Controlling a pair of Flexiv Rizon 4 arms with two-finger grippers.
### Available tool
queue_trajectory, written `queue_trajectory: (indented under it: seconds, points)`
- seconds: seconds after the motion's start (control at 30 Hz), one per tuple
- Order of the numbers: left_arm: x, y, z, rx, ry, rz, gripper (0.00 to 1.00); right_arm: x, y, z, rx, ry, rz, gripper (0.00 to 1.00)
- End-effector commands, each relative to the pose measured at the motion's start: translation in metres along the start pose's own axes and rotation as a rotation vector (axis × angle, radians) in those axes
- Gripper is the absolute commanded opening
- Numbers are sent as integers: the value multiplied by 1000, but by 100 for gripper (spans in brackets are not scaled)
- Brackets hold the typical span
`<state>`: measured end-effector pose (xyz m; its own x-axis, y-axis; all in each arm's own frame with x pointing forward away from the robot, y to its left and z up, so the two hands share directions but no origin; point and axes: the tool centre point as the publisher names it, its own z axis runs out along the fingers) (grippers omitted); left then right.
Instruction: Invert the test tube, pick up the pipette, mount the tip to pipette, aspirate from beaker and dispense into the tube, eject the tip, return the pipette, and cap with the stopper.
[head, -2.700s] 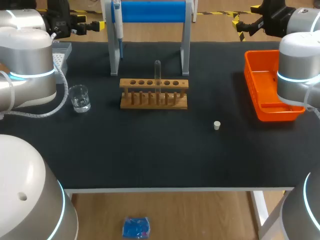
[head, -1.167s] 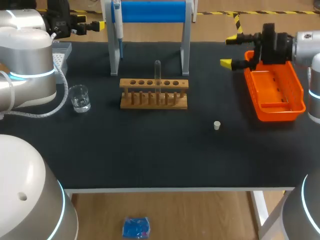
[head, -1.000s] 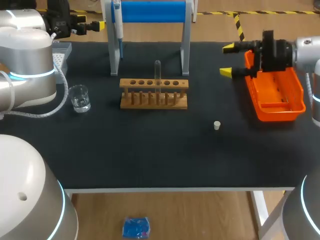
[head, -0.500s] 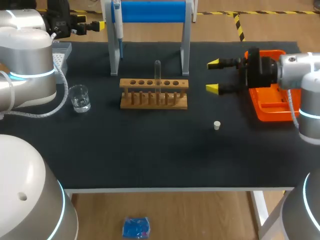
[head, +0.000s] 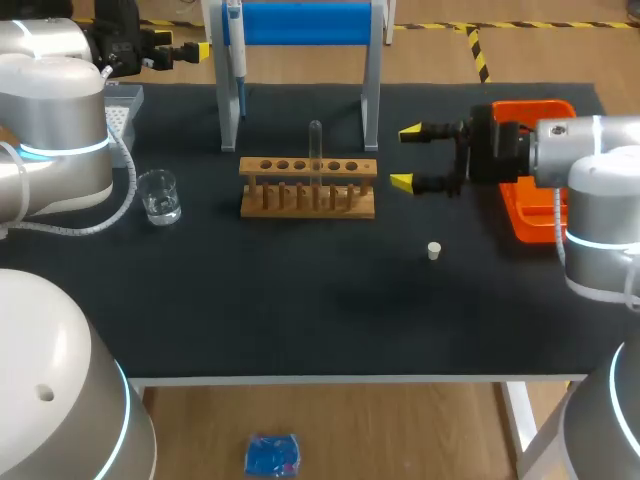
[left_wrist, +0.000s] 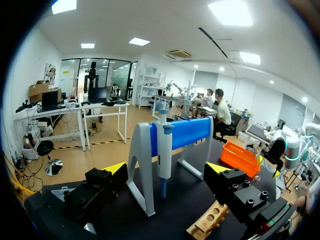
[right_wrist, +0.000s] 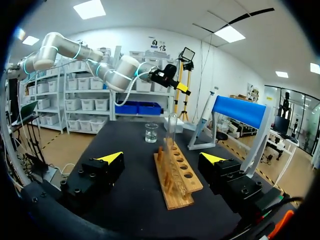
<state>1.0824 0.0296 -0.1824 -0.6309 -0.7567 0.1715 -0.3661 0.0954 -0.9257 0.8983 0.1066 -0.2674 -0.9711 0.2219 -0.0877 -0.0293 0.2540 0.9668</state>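
A clear test tube (head: 315, 142) stands in the wooden rack (head: 308, 188) at mid table; from the right wrist the tube (right_wrist: 171, 128) rises at the rack's (right_wrist: 178, 174) far end. My right gripper (head: 405, 157) hovers open just right of the rack, fingers pointing at it, nothing between them. The right gripper (right_wrist: 161, 158) frames the rack ahead. A blue-white pipette (head: 234, 50) hangs on the stand (head: 300, 25). My left gripper (left_wrist: 166, 167) is open, facing the pipette (left_wrist: 163, 160). The beaker (head: 159, 196) sits left of the rack, the white stopper (head: 434, 250) to its right front.
An orange tray (head: 522, 212) lies at the right edge, partly behind my right arm. A grey tip box (head: 121, 108) sits at the back left. My left arm's gripper (head: 192, 49) is just left of the stand's left post.
My right arm has swung in from the back right corner, past the orange tray, leftward to just beside the rack, gripper still open. The left arm has stayed put.
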Motion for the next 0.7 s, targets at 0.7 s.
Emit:
queue_trajectory:
  seconds: [0.7]
  points:
    - [138,18,-20,22,66,184,100,1,0,-1,1,0,0,100]
